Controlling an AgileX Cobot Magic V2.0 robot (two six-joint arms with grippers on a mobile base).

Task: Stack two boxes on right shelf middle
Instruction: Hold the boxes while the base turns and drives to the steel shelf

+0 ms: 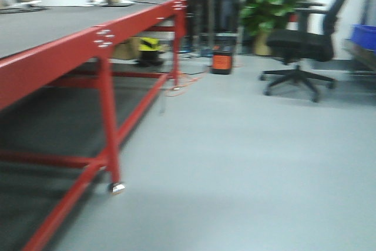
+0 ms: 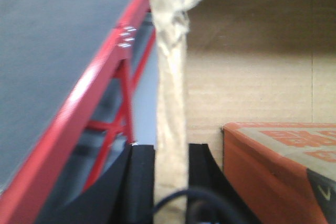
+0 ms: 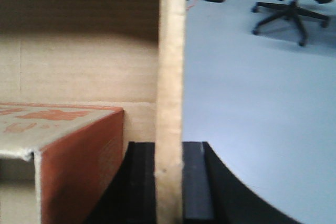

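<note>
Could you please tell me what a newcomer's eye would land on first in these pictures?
Most striking is the long red-framed table filling the left of the front view, with a black office chair across the grey floor at right. In the wrist views, the left gripper and right gripper each pinch a wall of a cardboard box, with an orange-printed carton sitting inside it.

Red table blocks left; open floor ahead, chair beyond.
</note>
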